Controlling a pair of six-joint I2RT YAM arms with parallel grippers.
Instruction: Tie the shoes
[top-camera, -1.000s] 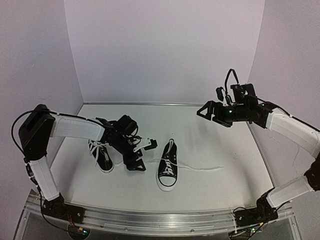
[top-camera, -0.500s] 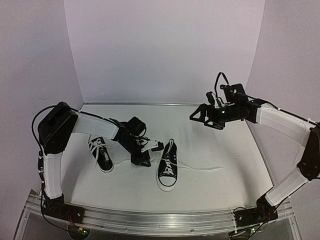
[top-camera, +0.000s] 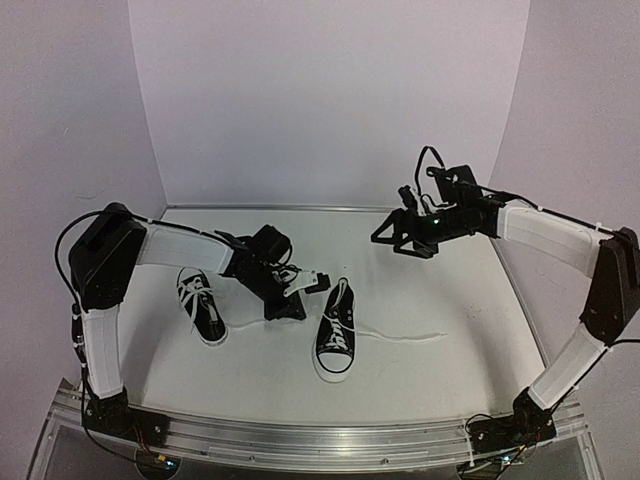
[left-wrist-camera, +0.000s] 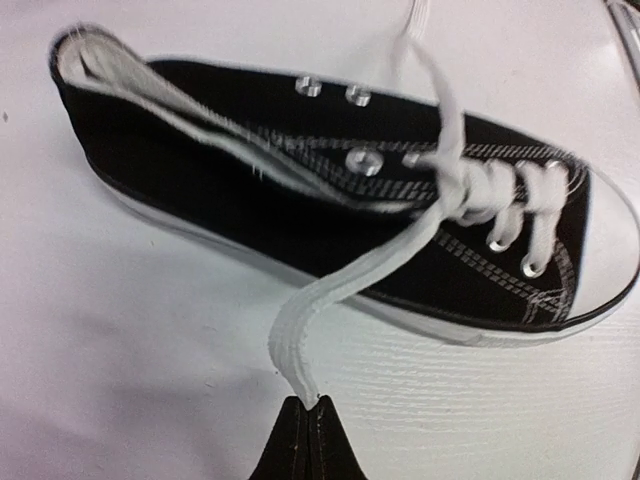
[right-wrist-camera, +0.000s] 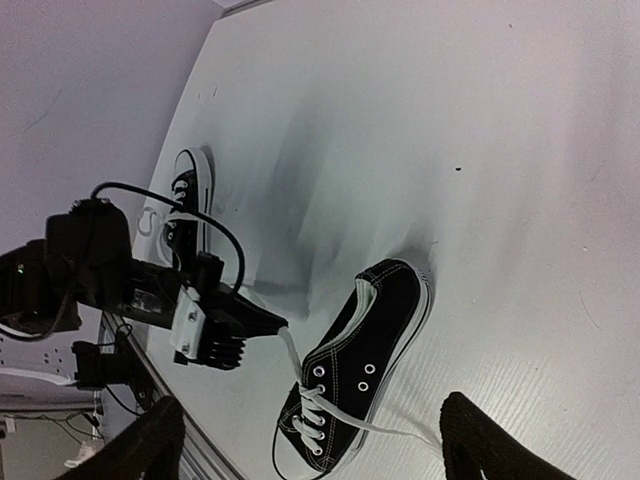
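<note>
Pinched the lace (left-wrist-camera: 295, 345) of the middle shoe (top-camera: 337, 338) in the left hand (left-wrist-camera: 306, 415), just beside that shoe; held the right hand (top-camera: 398, 232) spread, well beyond it.

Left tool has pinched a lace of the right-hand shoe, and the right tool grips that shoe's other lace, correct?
Not quite. The right tool is open, up above the table, gripping nothing; the top external view shows it. The left tool does pinch a lace of the right-hand shoe.
</note>
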